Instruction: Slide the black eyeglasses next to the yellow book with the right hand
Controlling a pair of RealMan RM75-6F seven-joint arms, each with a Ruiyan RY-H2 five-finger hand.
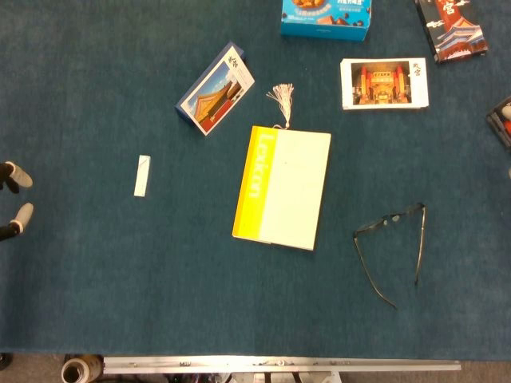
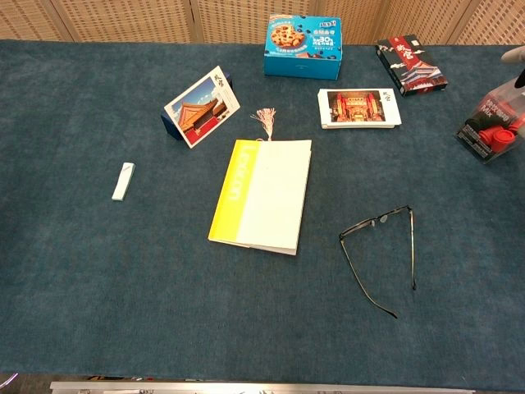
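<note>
The black eyeglasses (image 1: 391, 239) (image 2: 379, 250) lie on the blue table with both temples unfolded toward the front edge. They are a short gap to the right of the yellow book (image 1: 283, 187) (image 2: 262, 195), which lies flat and closed. Nothing touches either one. Of my left hand (image 1: 16, 195) only two pale fingertips show at the left edge of the head view, spread apart and holding nothing. A pale tip at the right edge of the chest view looks like part of my right hand (image 2: 515, 56), far from the eyeglasses; its fingers are hidden.
Behind the book are a tassel bookmark (image 1: 281, 102), a standing postcard (image 1: 217, 88), a flat postcard stack (image 1: 384, 83), a blue cookie box (image 1: 325, 16) and a dark patterned box (image 1: 453, 28). A small white packet (image 1: 141, 175) lies left. A clear container with red parts (image 2: 490, 130) stands far right.
</note>
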